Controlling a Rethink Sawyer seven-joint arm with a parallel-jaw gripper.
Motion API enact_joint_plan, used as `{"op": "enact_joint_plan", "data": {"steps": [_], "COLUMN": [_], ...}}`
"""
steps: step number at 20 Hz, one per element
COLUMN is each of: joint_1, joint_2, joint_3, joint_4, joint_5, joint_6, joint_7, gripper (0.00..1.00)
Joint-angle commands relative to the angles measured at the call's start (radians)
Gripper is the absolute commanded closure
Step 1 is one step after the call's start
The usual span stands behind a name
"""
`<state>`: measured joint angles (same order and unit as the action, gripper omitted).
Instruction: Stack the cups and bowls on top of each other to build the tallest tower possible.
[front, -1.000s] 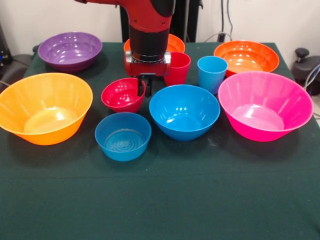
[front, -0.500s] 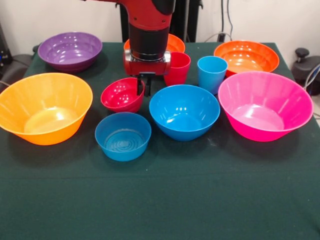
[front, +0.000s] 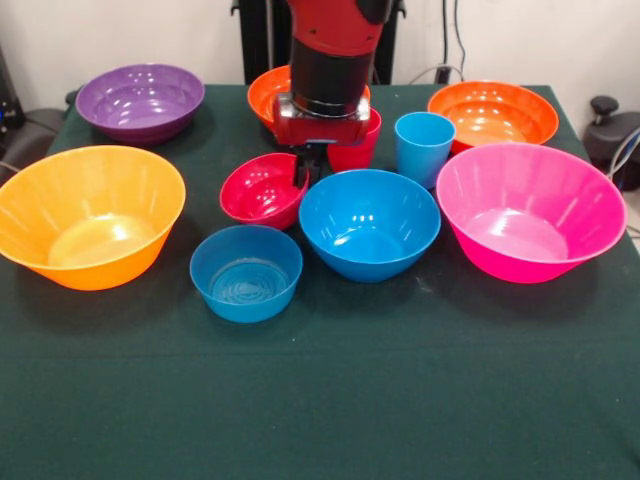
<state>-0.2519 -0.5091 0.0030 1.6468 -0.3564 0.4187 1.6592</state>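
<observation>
Only hand (front: 310, 166) in red bowl (front: 262, 190)

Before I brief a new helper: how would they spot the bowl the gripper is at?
Find the big pink bowl, then the mid-sized blue bowl beside it. Just past that sits the small red bowl, with the gripper at its rim. It is the only red bowl; the red cup behind is taller.
</observation>
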Motion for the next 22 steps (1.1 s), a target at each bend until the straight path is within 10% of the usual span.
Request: {"op": "enact_joint_plan", "data": {"steps": [1,22], "joint_1": [0.107,0.286], "joint_2": [-0.015,0.014], "joint_3": [-0.024,-0.131], "joint_4": [-0.123,-0.366], "joint_5": [0.018,-0.008], "joint_6": [0.187,0.447], "joint_7": [0.114,0.082], "gripper": [1.00,1.00]}}
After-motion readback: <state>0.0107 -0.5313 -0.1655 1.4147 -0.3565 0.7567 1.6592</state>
